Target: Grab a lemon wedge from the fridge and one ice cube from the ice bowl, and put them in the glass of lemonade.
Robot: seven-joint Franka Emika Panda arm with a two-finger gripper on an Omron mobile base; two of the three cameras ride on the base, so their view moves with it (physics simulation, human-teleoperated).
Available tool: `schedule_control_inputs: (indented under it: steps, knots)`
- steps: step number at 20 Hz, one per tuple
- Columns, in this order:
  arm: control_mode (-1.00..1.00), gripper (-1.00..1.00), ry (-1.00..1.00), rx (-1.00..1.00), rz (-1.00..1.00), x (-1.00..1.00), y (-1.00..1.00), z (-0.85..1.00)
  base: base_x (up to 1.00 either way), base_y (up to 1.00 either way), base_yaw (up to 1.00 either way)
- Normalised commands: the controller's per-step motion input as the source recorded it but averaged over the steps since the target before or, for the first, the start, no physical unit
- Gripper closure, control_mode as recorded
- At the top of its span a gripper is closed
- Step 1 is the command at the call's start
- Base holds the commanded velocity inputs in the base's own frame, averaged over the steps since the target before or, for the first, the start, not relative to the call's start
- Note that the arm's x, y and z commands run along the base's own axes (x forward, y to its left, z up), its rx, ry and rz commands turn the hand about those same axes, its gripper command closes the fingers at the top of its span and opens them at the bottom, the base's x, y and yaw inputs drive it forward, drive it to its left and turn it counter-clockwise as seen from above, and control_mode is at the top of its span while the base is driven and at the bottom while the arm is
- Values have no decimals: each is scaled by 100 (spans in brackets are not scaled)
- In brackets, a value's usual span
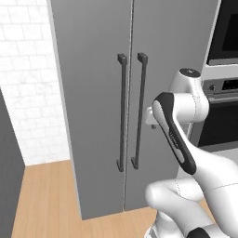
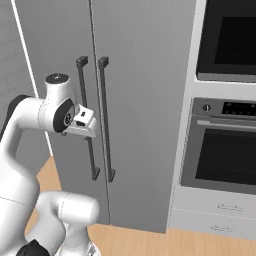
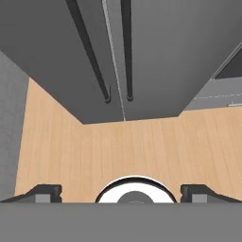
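Note:
The fridge stands right in front of me, tall and grey, with both doors shut. Its two dark bar handles run side by side along the centre seam. My hand hangs at mid-handle height a little in front of the doors and points down at the floor. In the hand view the gripper is open, its fingertips wide apart with nothing between them, and the lower ends of the handles show above. The lemon wedge is hidden behind the shut doors. The ice bowl and the glass of lemonade are out of view.
A built-in black oven with drawers below stands right of the fridge. A white brick wall and a dark panel lie to the left. Wooden floor spreads below.

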Motion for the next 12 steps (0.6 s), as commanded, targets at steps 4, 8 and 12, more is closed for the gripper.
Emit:
schedule_control_inputs:
  steps: [4, 8, 12]
  knots:
    - [100, -100, 0, 0, 0, 0, 0, 0, -1, 23, 0]
    - [100, -100, 0, 0, 0, 0, 0, 0, -26, 0, 0]
    - [-100, -100, -18, -1, 0, -22, 0, 22, -15, 0, 0]
